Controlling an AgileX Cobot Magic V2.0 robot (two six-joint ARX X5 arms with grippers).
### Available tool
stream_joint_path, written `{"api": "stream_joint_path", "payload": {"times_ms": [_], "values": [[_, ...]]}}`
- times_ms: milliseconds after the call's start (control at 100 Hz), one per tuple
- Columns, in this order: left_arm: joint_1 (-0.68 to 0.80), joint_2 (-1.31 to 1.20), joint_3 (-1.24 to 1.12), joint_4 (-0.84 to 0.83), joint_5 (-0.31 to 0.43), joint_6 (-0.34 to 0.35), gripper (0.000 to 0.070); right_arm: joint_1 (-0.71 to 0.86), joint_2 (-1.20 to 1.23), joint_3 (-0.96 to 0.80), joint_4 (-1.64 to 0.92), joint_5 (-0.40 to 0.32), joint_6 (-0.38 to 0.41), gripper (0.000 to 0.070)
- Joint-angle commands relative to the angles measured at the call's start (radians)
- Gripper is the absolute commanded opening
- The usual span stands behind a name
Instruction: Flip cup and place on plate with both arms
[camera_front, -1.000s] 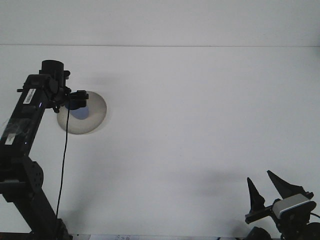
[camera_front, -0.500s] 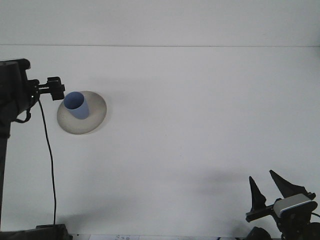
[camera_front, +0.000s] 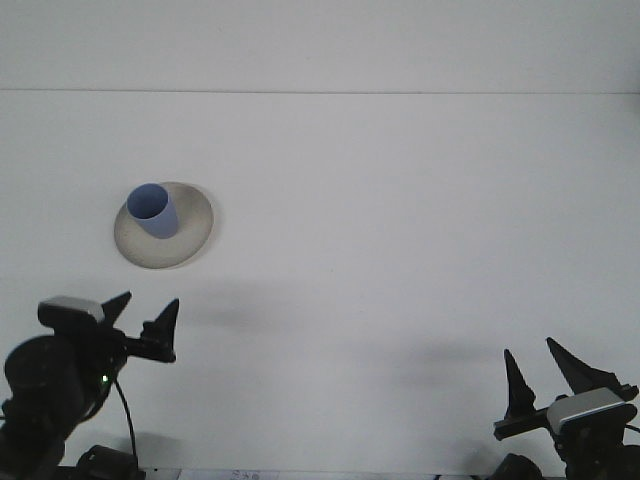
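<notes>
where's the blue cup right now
In the front view the blue cup stands mouth-up on the round plate at the table's left, beyond the left gripper and free of both grippers.

Single front view, high, looking forward over table (camera_front: 400, 250)

Blue cup (camera_front: 153, 210) sits upright, mouth up, on the beige plate (camera_front: 190, 238), toward its left side. Left gripper (camera_front: 142, 322) is low at frame bottom-left, fingers apart, empty; plate and cup lie beyond it, well apart, slightly to its right. Right gripper (camera_front: 545, 375) is at bottom-right, fingers spread, empty, far right of the plate. White table (camera_front: 400, 220).
</notes>
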Motion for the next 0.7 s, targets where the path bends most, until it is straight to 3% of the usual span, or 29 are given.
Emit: {"api": "stream_joint_path", "payload": {"times_ms": [0,100,230,280,360,370,690], "values": [[-0.01,-0.073,-0.072,0.014,0.0,-0.07,0.0554,0.008,0.001,0.002,0.012,-0.007,-0.011,0.042],[-0.021,-0.176,-0.153,0.014,0.053,-0.086,0.0553,0.008,0.001,0.002,0.012,-0.009,-0.011,0.042],[-0.021,-0.254,-0.166,0.04,0.054,-0.099,0.051,0.008,0.001,0.002,0.012,-0.01,-0.006,0.0386],[-0.021,-0.269,-0.166,0.053,0.055,-0.098,0.0383,0.008,0.001,0.002,0.012,-0.01,0.006,0.0296],[-0.021,-0.275,-0.166,0.052,0.055,-0.098,0.0011,0.008,0.001,0.002,0.011,-0.01,0.011,0.0006],[-0.021,-0.275,-0.166,0.05,0.055,-0.099,0.0,0.008,0.001,0.002,0.01,-0.009,0.011,0.0],[-0.021,-0.275,-0.165,0.047,0.055,-0.098,0.0013,0.008,0.001,0.003,0.012,-0.006,0.011,0.0003]]}}
